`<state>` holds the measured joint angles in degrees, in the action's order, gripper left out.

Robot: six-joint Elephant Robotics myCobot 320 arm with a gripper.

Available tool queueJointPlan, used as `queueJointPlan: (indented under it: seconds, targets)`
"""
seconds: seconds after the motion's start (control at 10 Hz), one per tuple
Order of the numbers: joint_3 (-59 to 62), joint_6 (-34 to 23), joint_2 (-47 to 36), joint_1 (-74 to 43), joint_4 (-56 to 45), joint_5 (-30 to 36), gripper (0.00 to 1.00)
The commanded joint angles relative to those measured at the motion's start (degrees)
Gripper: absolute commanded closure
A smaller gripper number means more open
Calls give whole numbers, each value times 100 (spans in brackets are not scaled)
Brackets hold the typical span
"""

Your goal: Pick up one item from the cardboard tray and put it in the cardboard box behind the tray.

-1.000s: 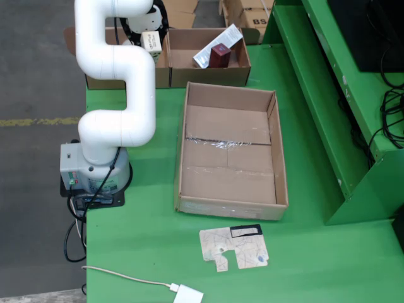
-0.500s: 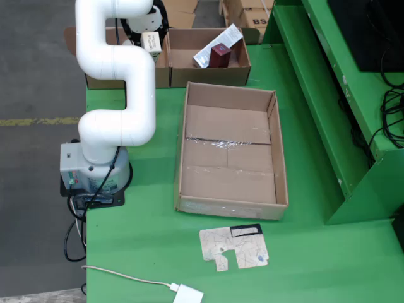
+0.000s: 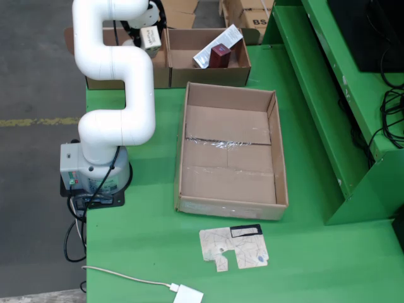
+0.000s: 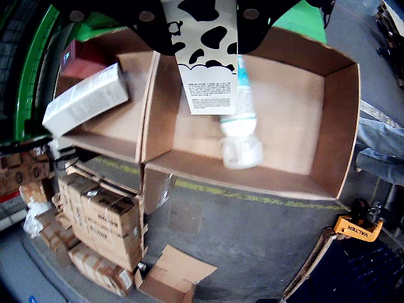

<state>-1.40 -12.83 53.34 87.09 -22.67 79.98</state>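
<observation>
The view that rides on the gripper shows your jaws pinching a tall cow-spotted white carton above the brown cardboard box where a white tube lies: pick-up step, so carry it to the large empty box next.

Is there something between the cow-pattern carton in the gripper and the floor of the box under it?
Partly. In the view that rides on the gripper, the cow-pattern carton hangs over the open cardboard box, and a white tube already lies on the floor just below it. The rest of that floor is bare.
</observation>
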Motion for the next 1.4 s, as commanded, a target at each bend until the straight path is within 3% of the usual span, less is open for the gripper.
queueJointPlan:
  seconds: [0.0,0.1,1.3]
  targets:
    - [140,-748,895,101,4062,-1460,100]
    - [140,-1318,1352,244,5188,-2522,100]
    - [140,-1289,1564,146,5195,-2528,100]
